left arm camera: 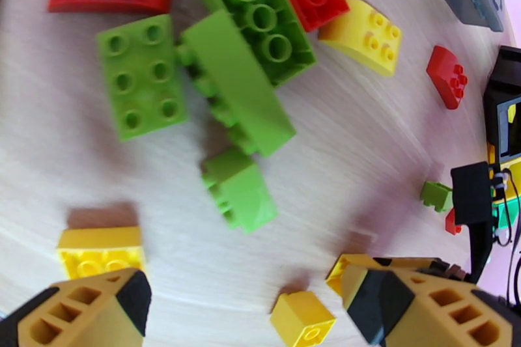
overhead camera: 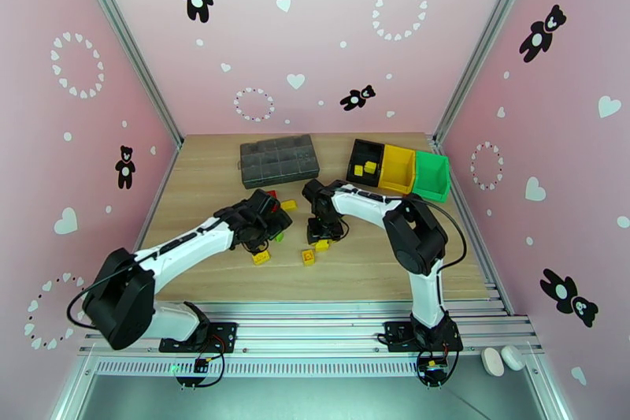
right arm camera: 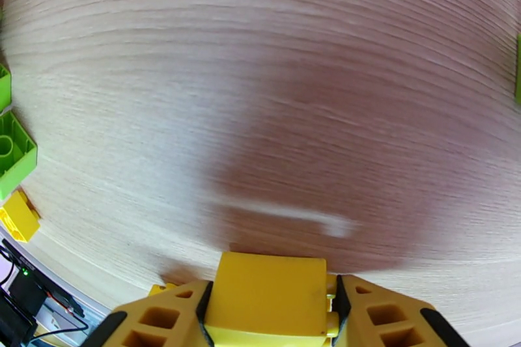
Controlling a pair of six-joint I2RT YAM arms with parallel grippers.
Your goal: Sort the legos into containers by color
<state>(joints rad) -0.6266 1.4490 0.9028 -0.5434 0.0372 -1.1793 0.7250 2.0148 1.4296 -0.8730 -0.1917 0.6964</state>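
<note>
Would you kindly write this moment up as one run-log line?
right gripper: closed on yellow lego | left gripper: open near green legos | black bin: holds yellow legos

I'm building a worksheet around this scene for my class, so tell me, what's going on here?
Two robot arms are sorting lego bricks by colour. The right gripper holds a yellow brick between its fingers. The left gripper hangs open over the loose pile of green, red and yellow bricks on the wooden table. A few small yellow pieces lie in the black bin; the yellow bin and green bin look empty.
</note>
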